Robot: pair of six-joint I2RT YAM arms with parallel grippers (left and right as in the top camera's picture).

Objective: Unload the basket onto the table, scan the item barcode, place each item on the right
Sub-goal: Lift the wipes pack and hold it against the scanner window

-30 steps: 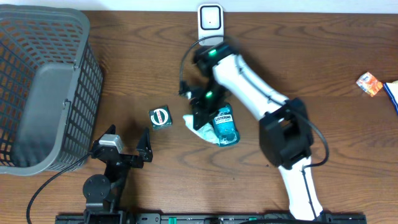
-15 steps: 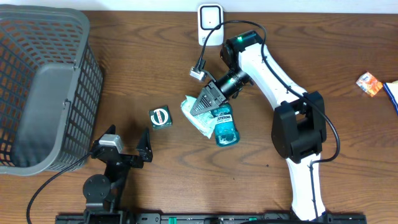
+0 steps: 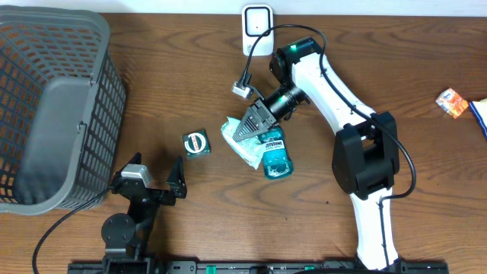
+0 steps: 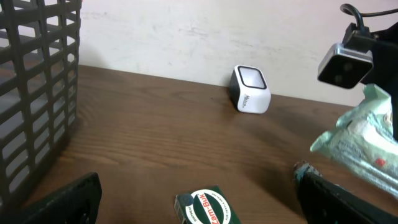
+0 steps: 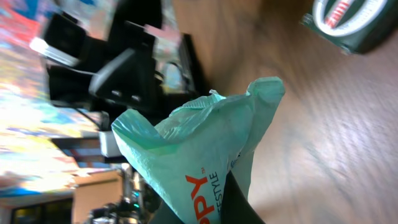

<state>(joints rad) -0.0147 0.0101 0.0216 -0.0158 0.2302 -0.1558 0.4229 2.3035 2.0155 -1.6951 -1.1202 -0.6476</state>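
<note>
Pouch (image 3: 240,150): soft, crinkly, likely light; best pinched at sealed edge.
Right gripper (image 3: 249,126): clenched on pouch.
Left gripper (image 3: 156,169): spread wide, empty.

You have a brown wooden table (image 3: 152,91) in front of you. A grey mesh basket (image 3: 114,84) stands on its far left corner. The white scanner (image 3: 257,29) sits at the far edge, near the middle. A small green box (image 3: 195,143) lies left of centre, well apart from the basket. A blue bottle (image 3: 275,156) lies flat just right of the box. An orange packet (image 3: 451,103) rests near the right edge, with a blue-and-white item (image 3: 481,114) just beside it, cut off by the frame.
</note>
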